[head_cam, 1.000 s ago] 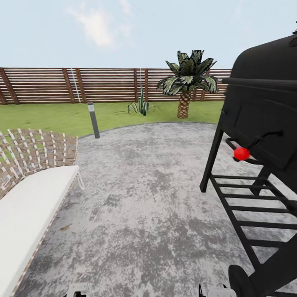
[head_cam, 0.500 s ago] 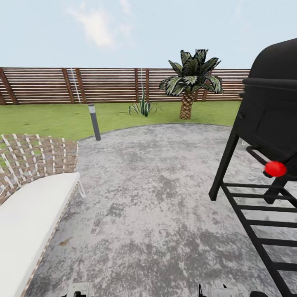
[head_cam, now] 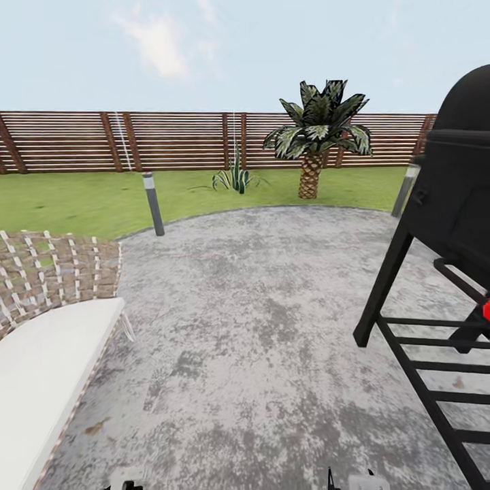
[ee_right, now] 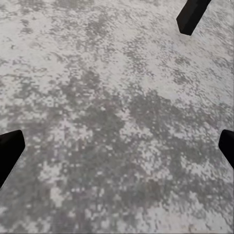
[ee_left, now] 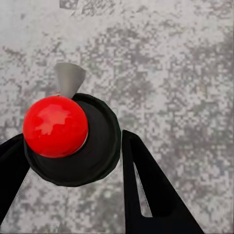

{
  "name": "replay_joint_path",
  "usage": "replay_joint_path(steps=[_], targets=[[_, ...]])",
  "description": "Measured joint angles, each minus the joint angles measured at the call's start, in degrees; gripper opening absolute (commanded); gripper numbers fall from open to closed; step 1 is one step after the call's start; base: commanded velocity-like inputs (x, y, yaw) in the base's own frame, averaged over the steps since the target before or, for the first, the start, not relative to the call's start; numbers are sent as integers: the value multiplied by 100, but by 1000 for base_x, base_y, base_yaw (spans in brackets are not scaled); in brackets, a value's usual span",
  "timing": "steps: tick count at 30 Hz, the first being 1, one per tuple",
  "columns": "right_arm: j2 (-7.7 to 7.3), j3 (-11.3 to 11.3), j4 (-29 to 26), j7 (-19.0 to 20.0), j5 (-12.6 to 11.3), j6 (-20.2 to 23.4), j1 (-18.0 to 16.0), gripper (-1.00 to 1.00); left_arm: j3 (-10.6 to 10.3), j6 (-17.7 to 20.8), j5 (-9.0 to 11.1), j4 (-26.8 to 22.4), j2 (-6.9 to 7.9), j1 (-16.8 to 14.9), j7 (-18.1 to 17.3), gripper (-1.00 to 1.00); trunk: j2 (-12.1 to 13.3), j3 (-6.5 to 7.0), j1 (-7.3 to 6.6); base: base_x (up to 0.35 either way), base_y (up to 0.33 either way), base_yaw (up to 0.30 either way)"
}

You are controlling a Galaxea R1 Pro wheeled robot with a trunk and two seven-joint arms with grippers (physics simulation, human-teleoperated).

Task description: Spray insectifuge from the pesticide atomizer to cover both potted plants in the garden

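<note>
Patio alone is faced by the wide-open right gripper, so no direction toward atomizer or rosettes can be told from its view

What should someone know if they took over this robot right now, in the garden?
Left gripper: fingers apart, and the atomizer, a black round thing topped by a red ball, sits between them in the wrist view. It appears gripped.
Right gripper: open, holding nothing, above the grey patio.
Around: wicker lounger at left, black grill at right. Ahead, the lawn has a bollard lamp, a striped clump and a palm.
Done: the atomizer appears picked up.
Left: carry the atomizer to the potted plants, spray both.
</note>
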Motion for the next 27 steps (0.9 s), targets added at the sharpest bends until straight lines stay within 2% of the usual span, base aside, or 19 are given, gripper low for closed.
replay_joint_path(steps=[27], targets=[[1,0,2,0,0,0,0,100,0,0,9,7,9,8,-8,-100,0,0,0,293,0,0]])
